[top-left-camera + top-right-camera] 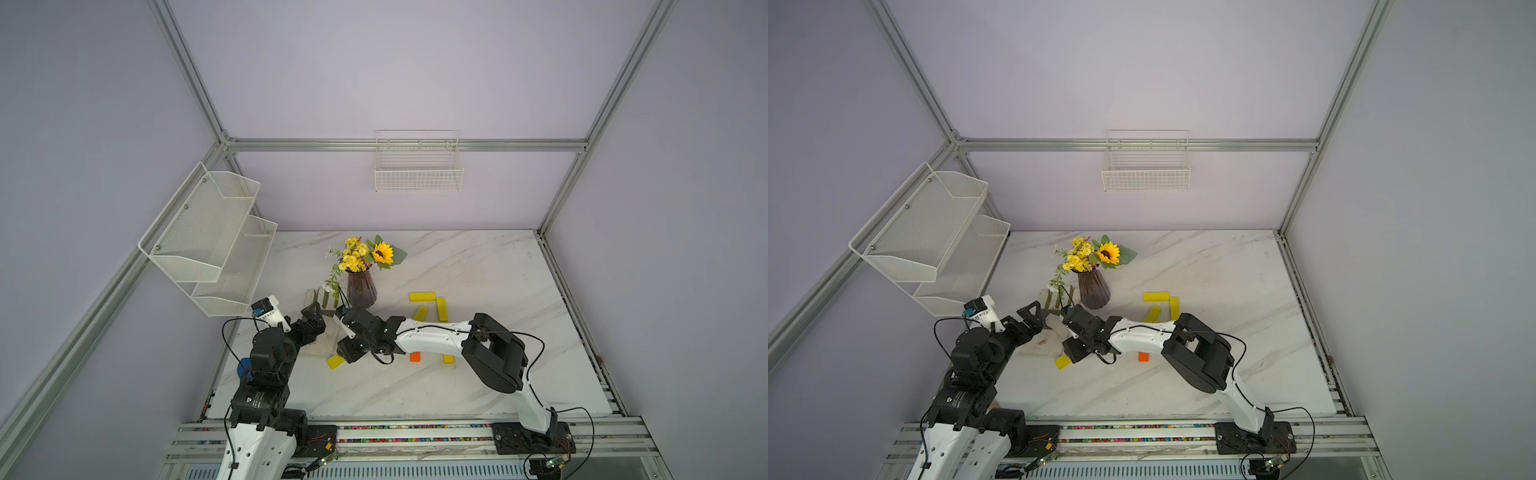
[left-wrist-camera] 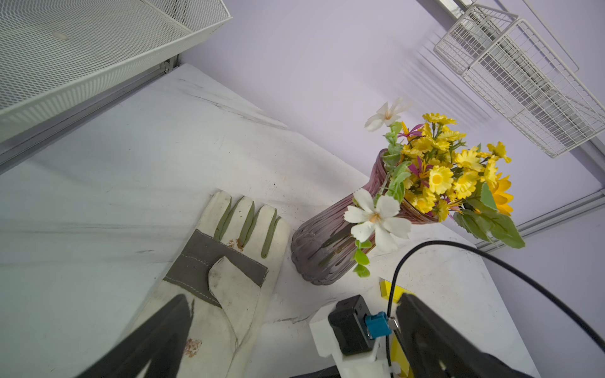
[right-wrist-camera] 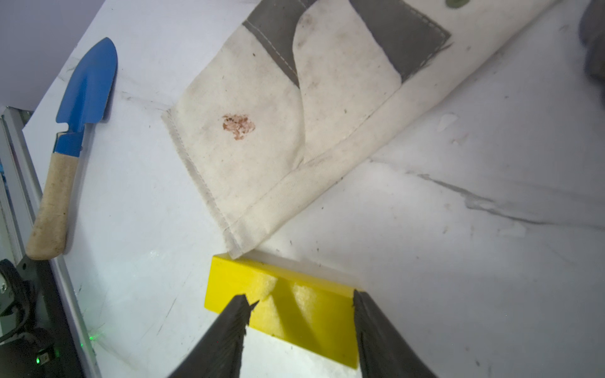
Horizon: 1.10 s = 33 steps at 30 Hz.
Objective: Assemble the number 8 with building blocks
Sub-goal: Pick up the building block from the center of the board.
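Note:
One yellow building block [image 3: 281,307] lies flat on the marble table by the cuff of a glove. My right gripper [image 3: 299,294] hovers open over it, one fingertip above its top face and the other at its end. Both top views show this block [image 1: 335,361] [image 1: 1063,361] poking out beside the right gripper [image 1: 343,357]. Three more yellow blocks [image 1: 422,296] [image 1: 441,309] [image 1: 420,312] lie loosely grouped at mid right. An orange block [image 1: 415,356] and another yellow one [image 1: 448,358] peek out under the right arm. My left gripper [image 1: 319,322] [image 2: 291,304] is wide open above the glove, holding nothing. No figure 8 stands.
A white work glove [image 2: 229,261] [image 3: 294,114] lies on the table's left part. A purple vase of flowers [image 1: 361,289] stands behind the grippers. A blue trowel [image 3: 85,81] lies by the left edge. A mesh shelf [image 1: 212,237] and a wire basket [image 1: 419,166] hang on the walls.

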{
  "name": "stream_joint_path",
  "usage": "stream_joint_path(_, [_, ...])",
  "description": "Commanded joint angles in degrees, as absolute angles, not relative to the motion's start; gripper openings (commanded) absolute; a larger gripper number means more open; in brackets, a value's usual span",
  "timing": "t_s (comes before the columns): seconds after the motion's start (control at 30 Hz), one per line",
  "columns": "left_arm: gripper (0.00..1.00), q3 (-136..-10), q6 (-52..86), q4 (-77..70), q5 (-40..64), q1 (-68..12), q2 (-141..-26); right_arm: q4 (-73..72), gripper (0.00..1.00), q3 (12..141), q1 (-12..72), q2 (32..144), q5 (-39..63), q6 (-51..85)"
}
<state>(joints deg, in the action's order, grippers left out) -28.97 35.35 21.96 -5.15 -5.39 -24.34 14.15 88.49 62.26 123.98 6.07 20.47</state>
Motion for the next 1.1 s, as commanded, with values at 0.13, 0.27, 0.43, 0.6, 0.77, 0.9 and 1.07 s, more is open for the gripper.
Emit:
stream_joint_path(0.13, [1.0,-30.4,35.1,20.5,-5.2,-5.3,-23.7,13.4,0.57,91.6,62.5,124.0,3.9,17.1])
stream_joint_path(0.27, [1.0,-30.3,35.1,20.5,-5.0,-5.3,-23.8,13.4,0.57,93.6,62.3,126.6,4.9,16.3])
stream_joint_path(0.43, [1.0,-30.1,35.1,20.8,-5.2,-5.3,-23.7,13.6,0.57,93.5,62.2,128.3,7.0,16.3])
stream_joint_path(0.6, [1.0,-30.2,35.1,20.8,-5.2,-5.3,-23.5,12.9,0.57,89.1,62.2,126.7,8.2,16.5])
stream_joint_path(0.77, [1.0,-30.4,35.2,20.8,-5.2,-5.3,-23.4,12.2,0.57,82.0,62.3,121.7,10.6,17.7])
stream_joint_path(0.9, [1.0,-30.4,35.2,20.9,-5.1,-5.3,-23.3,11.4,0.57,76.8,62.6,117.4,13.5,18.7])
stream_joint_path(1.07, [1.0,-30.1,35.4,20.8,-5.2,-5.3,-23.3,11.6,0.57,75.7,62.7,114.7,17.0,17.8])
